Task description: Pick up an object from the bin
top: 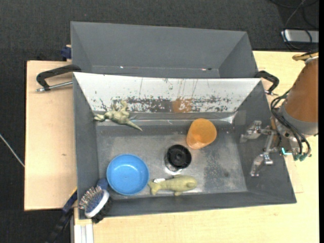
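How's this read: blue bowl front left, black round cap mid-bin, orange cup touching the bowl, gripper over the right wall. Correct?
One slip. The camera view shows the orange cup toward the back, right of centre, well apart from the blue bowl, not touching it. The rest holds: bowl front left, black round cap mid-bin, gripper over the right wall.
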Robot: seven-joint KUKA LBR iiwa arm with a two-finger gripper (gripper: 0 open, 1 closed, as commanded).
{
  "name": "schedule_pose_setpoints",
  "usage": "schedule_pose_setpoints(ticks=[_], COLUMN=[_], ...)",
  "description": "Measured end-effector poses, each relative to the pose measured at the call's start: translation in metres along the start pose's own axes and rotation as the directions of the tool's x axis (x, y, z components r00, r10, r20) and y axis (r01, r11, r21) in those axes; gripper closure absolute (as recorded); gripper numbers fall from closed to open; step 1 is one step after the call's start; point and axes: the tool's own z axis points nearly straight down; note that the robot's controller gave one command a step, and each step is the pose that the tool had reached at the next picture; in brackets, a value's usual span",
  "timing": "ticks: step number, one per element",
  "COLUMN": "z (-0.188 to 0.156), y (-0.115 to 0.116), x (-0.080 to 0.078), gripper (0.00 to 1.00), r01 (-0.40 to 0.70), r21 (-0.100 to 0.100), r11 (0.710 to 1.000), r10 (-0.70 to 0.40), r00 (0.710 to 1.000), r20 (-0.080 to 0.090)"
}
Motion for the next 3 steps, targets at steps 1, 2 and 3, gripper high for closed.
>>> schedule_pose_setpoints(ticks=[1, 2, 3], z=[0.004, -0.047, -0.012], y=[0.074, 0.114, 0.071], x=[0.008, -0.036, -0.057], gripper=[0.00, 0.00, 0.00], r01=[0.091, -0.165, -0.196], r21=[-0.002, -0.002, 0.001], r11=[0.996, 0.986, 0.981], r10=[-0.091, 0.165, 0.196], r00=[0.996, 0.986, 0.981], r20=[0.005, 0.017, 0.012])
